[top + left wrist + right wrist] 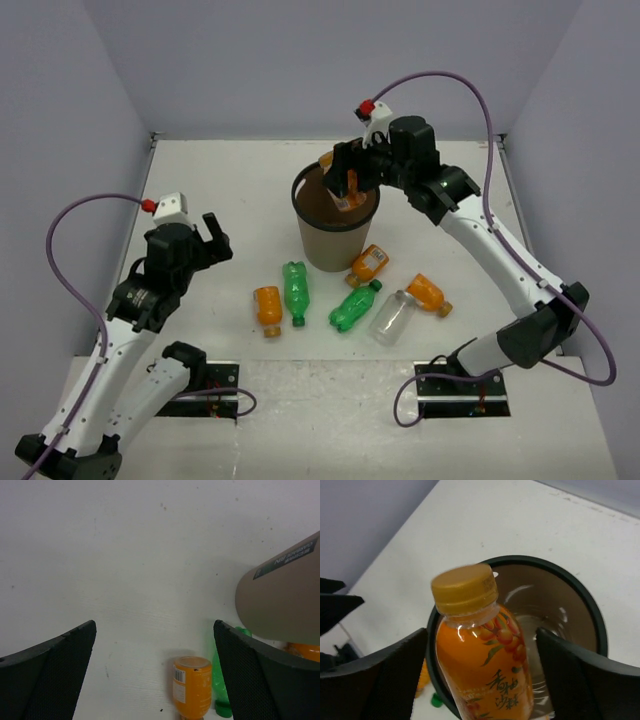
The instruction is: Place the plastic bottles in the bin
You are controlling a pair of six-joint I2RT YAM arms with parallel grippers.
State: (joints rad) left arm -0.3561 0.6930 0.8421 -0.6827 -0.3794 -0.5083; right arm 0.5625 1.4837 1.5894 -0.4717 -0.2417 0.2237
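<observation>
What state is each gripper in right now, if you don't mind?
Left gripper: open, empty.
Right gripper: around an orange bottle over the bin; grip cannot be told.

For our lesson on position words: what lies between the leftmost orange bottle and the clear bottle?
In the top view, a left green bottle beside the orange bottle and a right green bottle beside the clear bottle.
</observation>
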